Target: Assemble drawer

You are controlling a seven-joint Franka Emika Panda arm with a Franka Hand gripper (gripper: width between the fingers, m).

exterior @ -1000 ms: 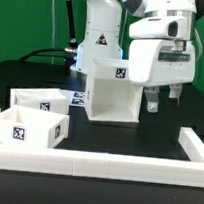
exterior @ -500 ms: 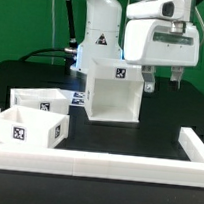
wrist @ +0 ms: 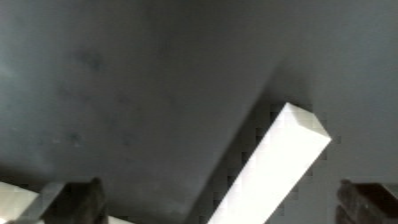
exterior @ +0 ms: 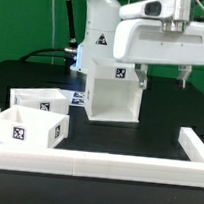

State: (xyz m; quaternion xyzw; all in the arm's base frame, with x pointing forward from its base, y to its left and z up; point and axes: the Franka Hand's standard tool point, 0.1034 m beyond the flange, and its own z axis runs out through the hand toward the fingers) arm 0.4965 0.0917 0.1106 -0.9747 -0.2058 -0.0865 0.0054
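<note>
The tall white housing (exterior: 113,93) stands upright on the black table with its open side to the front and a tag near its top. Two shallow white trays (exterior: 40,101) (exterior: 27,128) sit side by side at the exterior view's left, each with a tag. My gripper (exterior: 162,81) hangs open and empty in the air, just to the right of the housing's upper edge and touching nothing. In the wrist view both fingertips (wrist: 71,200) stand wide apart over the dark table, with a white bar (wrist: 285,160) running diagonally between them.
A long low white rail (exterior: 94,166) runs along the table's front and turns back at the exterior view's right (exterior: 194,146). The marker board (exterior: 77,99) lies partly hidden between the trays and the housing. The robot base (exterior: 96,34) stands behind the housing.
My gripper has risen from beside the housing's right wall to about its top edge and turned, with hardly any shift to the side. It stays open and empty. The parts have not moved.
</note>
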